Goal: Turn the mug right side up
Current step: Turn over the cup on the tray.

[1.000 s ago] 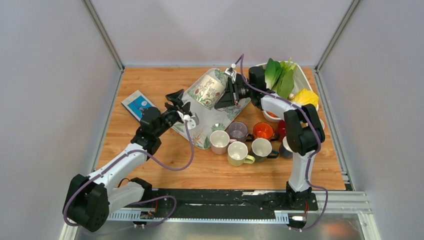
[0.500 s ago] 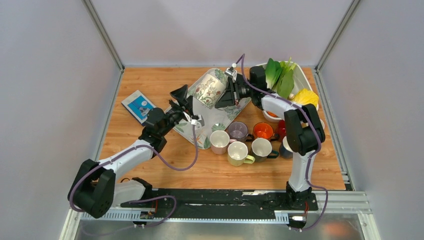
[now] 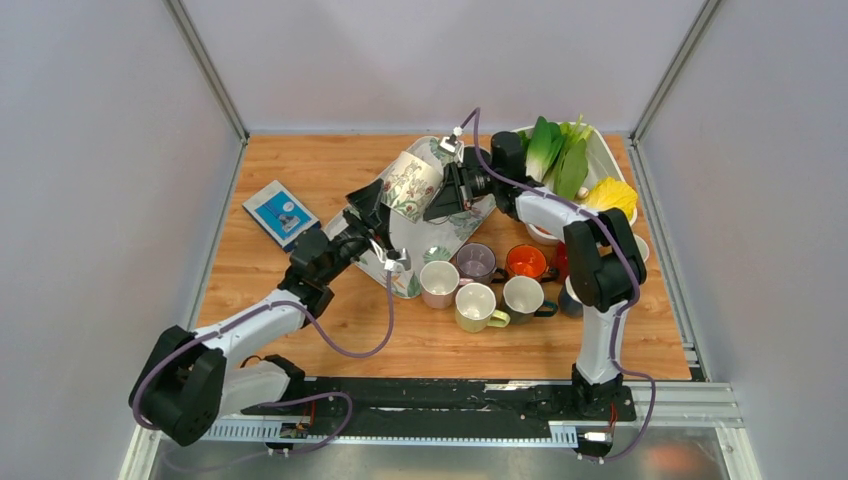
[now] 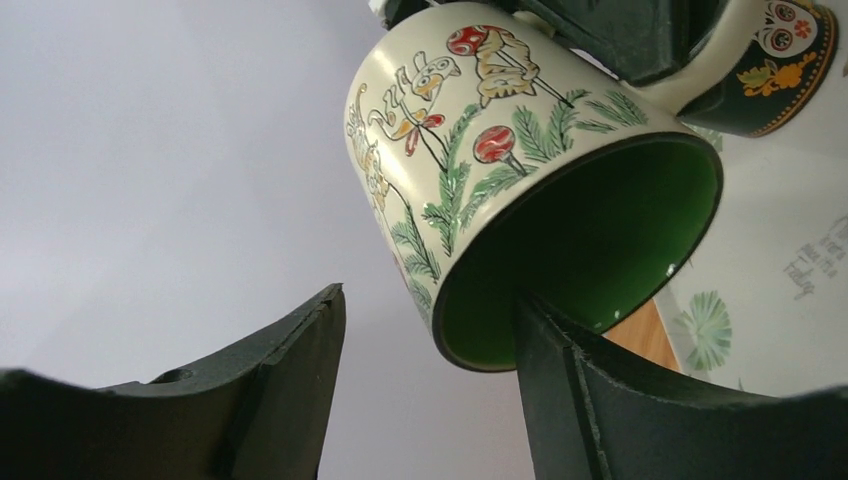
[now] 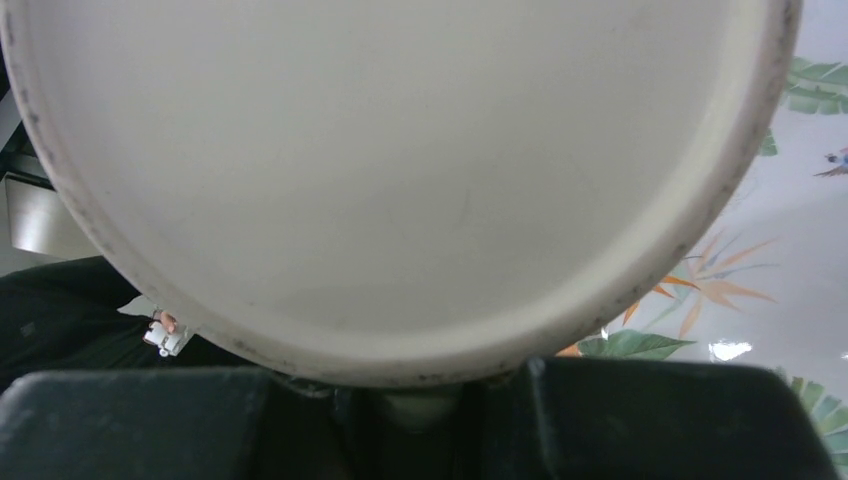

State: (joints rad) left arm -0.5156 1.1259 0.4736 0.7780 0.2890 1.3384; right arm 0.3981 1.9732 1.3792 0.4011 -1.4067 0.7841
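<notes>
Top external: right gripper (image 3: 447, 190) pressed nearly together, pinching floral mug (image 3: 410, 186) near its base end. Mug in air above patterned tray (image 3: 437, 236), tilted, green mouth facing down-left toward left arm. Right arm stretched forward, wrist turned left over tray. Left gripper (image 3: 372, 218) spread wide, holds nothing. Its 2 fingers (image 4: 285, 385) sit below mug rim in left wrist view; 1 overlaps rim, contact can't be confirmed. Left arm reaches diagonally forward, wrist angled upward. Right wrist view: mug base fills frame.
</notes>
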